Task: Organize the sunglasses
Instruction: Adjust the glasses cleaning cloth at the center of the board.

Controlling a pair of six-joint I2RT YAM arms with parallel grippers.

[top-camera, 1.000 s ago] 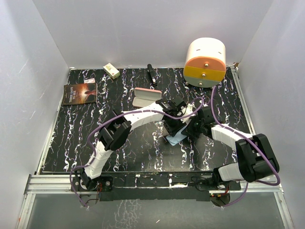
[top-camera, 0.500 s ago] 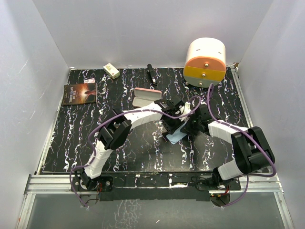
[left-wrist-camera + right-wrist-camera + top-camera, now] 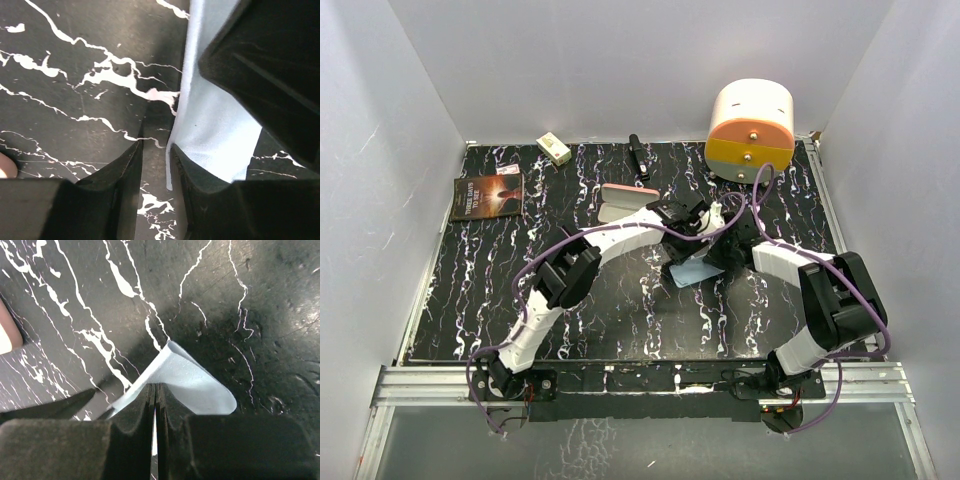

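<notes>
Sunglasses: cannot be made out in any view; the spot where both grippers meet in the top view is crowded and dark, and neither wrist view shows a frame or lens.
Light blue cloth (image 3: pixel 192 385): lies on the table right of centre, under the two grippers; one part is curled over into a loop, and a pointed end runs up into the right gripper.
Right gripper (image 3: pixel 154 389): fingers together, with only a hairline between them, pinching the cloth's pointed end just above the table.
Left gripper (image 3: pixel 155 146): fingers (image 3: pixel 125 170) a little apart, tips at the table; the cloth's long left edge shows in the narrow gap, just beside the right-hand finger, and the cloth runs on behind that finger. Nothing is clamped.
Arms: both reach in to the same spot and their heads nearly touch, the left from the left, the right from the right.
Pink glasses case (image 3: pixel 625 200): just behind and to the left of the grippers.
Table (image 3: pixel 470 290): black with white veining.
Book (image 3: pixel 486 195): far left, lying flat.
Small cream box (image 3: pixel 554 150): back edge, left of centre.
Black stick-like object (image 3: pixel 637 157): back edge, near centre.
Round white drawer unit (image 3: pixel 750 128): back right corner, with orange and yellow drawer fronts.
</notes>
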